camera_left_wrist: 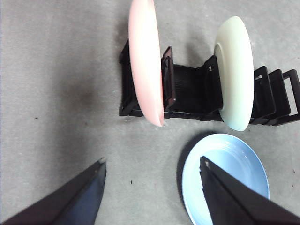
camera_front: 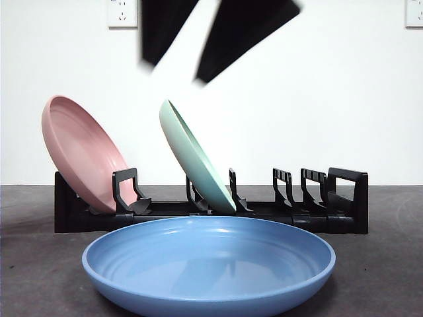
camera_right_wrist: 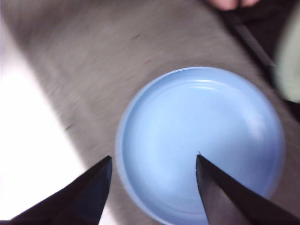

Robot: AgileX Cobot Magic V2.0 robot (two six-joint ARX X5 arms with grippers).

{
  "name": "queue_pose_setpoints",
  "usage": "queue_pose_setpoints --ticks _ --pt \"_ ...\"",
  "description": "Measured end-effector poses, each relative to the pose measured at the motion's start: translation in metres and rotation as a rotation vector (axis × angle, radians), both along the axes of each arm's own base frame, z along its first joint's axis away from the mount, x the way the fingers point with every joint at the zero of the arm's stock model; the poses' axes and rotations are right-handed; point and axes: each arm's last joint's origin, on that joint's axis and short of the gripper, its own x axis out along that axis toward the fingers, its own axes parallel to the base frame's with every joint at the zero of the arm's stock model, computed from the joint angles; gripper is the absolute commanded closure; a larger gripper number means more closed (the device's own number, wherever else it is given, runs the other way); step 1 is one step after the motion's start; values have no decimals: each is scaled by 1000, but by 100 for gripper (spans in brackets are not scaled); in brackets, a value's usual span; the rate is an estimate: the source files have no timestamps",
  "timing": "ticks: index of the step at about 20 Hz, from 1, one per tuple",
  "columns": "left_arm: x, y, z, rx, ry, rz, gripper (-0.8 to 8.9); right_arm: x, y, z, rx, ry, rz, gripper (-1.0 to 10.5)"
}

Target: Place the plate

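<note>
While both arms hang above the desk (camera_front: 39,264), neither holds anything. Right gripper (camera_right_wrist: 152,161): fingers (camera_right_wrist: 89,192) part open, empty, over the blue plate (camera_right_wrist: 201,140), touching nothing; view blurred. Left gripper (camera_left_wrist: 152,166): fingers (camera_left_wrist: 79,197) also part open, empty, above bare desk with the blue plate under one finger.

Blue plate (camera_front: 208,264) lies flat on the grey desk, just in front of the black rack (camera_front: 330,205), at 6 o'clock from it. Pink plate (camera_front: 82,152) leans in the rack's end slot at 9 o'clock; green plate (camera_front: 195,158) leans in a middle slot. Remaining slots toward 3 o'clock hold nothing.

Behind: white wall, sockets (camera_front: 122,13) at the upper corners.
</note>
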Motion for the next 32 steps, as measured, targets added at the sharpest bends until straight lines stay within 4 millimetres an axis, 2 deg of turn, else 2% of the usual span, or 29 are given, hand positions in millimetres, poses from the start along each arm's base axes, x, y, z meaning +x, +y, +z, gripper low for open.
queue_pose_setpoints --ticks 2,5,9,12,20,24,27,28,31,32 --pt "2 -1 0 -3 2 -4 501 17 -29 17 70 -33 -137 669" --pt "9 -3 0 -13 -17 -9 501 37 -82 25 101 -95 -341 670" --pt "25 -10 -4 -31 -8 -26 501 49 -149 12 84 -118 -539 670" --pt "51 -20 -11 -2 42 -24 501 51 -176 3 91 -71 -594 670" --pt "135 -63 -12 317 117 62 501 52 -182 3 84 -69 -598 670" --pt "161 -76 -26 432 139 102 501 52 -182 3 81 -75 -595 670" --pt "171 -78 -39 506 165 129 507 53 -183 3 59 -91 -617 670" --pt "174 -79 -42 511 174 128 535 53 -184 3 51 -96 -625 670" --pt "177 -80 -43 511 163 125 774 53 -184 3 50 -97 -626 669" --pt "177 -80 -43 507 155 126 806 53 -184 3 50 -97 -626 669"
